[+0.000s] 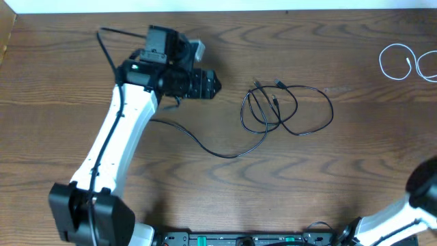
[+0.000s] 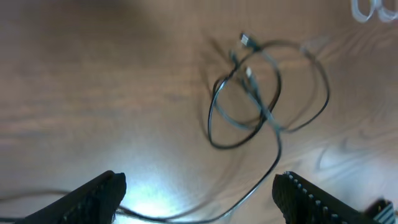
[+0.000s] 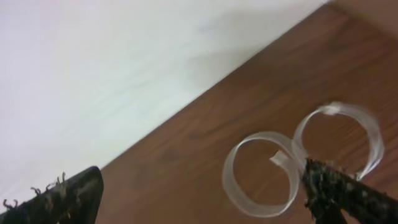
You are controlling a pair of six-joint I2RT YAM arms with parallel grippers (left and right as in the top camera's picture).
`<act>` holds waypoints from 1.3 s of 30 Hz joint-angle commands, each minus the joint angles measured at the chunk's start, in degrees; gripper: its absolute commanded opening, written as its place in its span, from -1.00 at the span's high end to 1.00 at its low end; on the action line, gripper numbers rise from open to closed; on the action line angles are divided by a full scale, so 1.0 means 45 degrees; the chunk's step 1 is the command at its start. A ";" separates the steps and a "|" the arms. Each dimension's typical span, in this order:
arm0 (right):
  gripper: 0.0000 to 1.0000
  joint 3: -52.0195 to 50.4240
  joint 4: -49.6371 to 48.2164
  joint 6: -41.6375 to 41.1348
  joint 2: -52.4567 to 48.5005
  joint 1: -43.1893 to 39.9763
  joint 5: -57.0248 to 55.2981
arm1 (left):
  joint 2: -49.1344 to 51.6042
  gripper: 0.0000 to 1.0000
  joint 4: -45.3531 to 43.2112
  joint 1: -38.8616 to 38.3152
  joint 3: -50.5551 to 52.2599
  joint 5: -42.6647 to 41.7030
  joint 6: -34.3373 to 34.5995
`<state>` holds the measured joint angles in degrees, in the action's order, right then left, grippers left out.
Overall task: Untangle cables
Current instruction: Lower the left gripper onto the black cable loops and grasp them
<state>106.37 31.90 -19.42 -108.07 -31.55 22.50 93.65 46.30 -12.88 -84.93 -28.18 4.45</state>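
1. The black cable (image 1: 278,123) lies near the middle of the table (image 1: 341,191), thin and dark, coiled into several overlapping loops that cross one another.
2. Small plug ends sit at the top of the coil, and one long tail curves off toward the left arm.
3. The white cable (image 3: 227,177) rests near the table's far right edge, well apart from the black one, curled into two round loops side by side; the right wrist view blurs it.
4. The left gripper (image 2: 199,183) hovers just beside the black coil, fingers spread wide with nothing between them.
5. The right gripper (image 3: 202,174) hangs short of the white loops, fingers likewise wide apart and empty.
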 commanded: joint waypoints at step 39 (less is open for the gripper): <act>-0.45 -0.0097 0.7640 0.1923 0.0369 0.3555 -0.0010 | 0.4148 0.85 -0.3925 -0.4575 0.0709 0.2846 0.7276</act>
<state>106.08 65.87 -12.23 -106.43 -16.73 22.61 115.57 28.47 -34.65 -81.30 -17.15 37.50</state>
